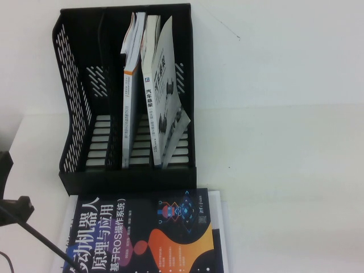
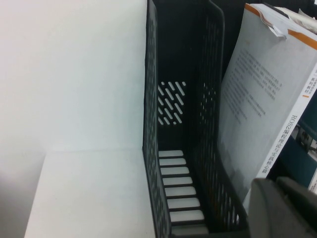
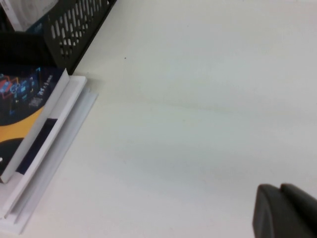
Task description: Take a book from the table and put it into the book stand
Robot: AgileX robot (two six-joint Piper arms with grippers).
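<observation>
White table top filling the view, bright even light, a thin line across it, a small dark speck, soft grey shade at the left edge

1. The matte black, blocky left hand fills a corner of its wrist view.
2. The matching matte black right hand shows rounded edges.
3. A thin black arm link appears in the high view.

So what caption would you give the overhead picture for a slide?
Two books, including the white ROS2 book, stand in the black book stand; a dark navy book lies on the table.
</observation>
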